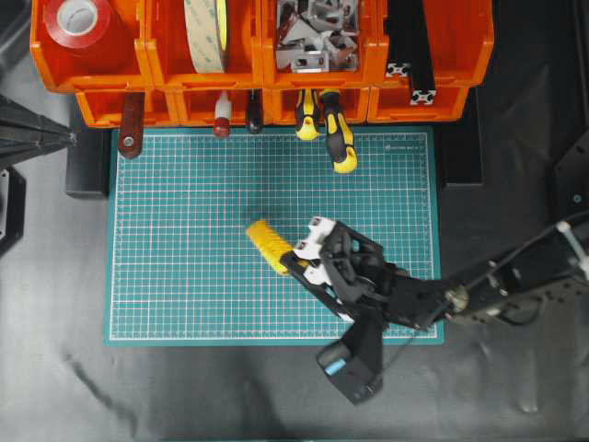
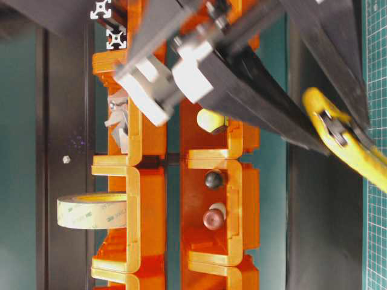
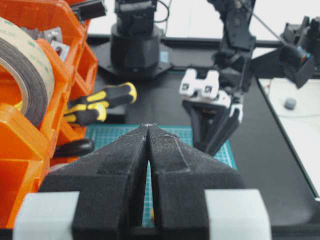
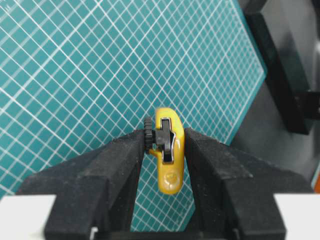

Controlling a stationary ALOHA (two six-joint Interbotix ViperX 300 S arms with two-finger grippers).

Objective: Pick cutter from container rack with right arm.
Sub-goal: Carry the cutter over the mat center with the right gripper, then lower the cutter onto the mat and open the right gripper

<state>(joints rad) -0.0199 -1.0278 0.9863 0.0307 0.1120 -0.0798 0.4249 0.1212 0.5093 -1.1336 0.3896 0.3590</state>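
1. Cutter (image 1: 268, 245) position: the yellow knife is out of the orange container rack (image 1: 92, 74) and sits over the middle of the green cutting mat (image 1: 184, 239), held at one end by the right gripper (image 1: 299, 261).
2. Far left of the overhead view, the left arm (image 1: 28, 138) rests beside the mat's edge, well apart from the cutter. Its wrist view shows the left gripper (image 3: 149, 127) with both black fingers pressed together, nothing between them.
3. The rack runs along the top of the mat. From the left, its upper bins carry a red tape roll (image 1: 78, 20), a large pale tape roll (image 1: 205, 32), a heap of metal brackets (image 1: 317, 32) and black aluminium bars (image 1: 409, 55).
4. From the lower bins, a dark reddish handle (image 1: 130, 124) and two yellow-and-black screwdrivers (image 1: 336, 133) stick out over the mat's top edge.
5. The right wrist view shows the right gripper's black fingers (image 4: 120, 165) clamped on either side of the cutter's yellow body, its black slider and ridged wheel facing the camera, with the mat behind it.
6. The right arm (image 1: 515, 276) reaches in from the right edge, across the mat's lower right corner.
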